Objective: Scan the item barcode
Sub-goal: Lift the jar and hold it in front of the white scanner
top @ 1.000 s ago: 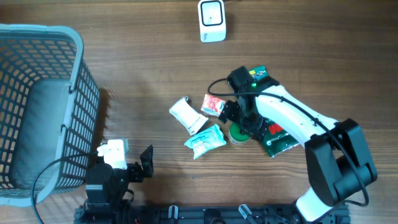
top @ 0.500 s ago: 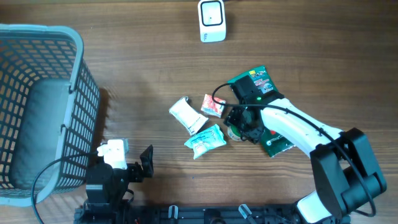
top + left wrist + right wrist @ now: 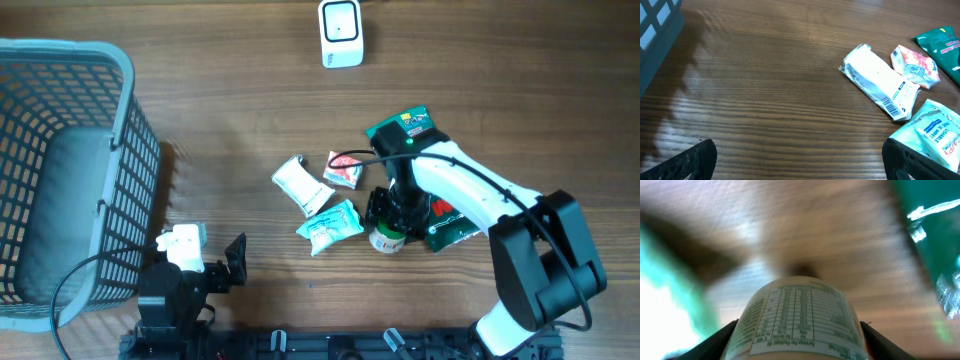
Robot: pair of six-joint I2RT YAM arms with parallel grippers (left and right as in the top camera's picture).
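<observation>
Bright, even light; basket shadow on table; blur around jar.

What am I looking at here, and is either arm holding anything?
These are two robot arms at a wooden table, each ending in a two-finger gripper. One picture looks down from above; the other two come from cameras on the wrists. On the table lie a white packet, a red packet, a teal packet and a green bag, with a mesh basket at the left and a white scanner at the far edge. The right gripper is closed around a small upright bottle; its label shows at the bottom of the right wrist view. The left gripper is open and empty, parked near the basket.
</observation>
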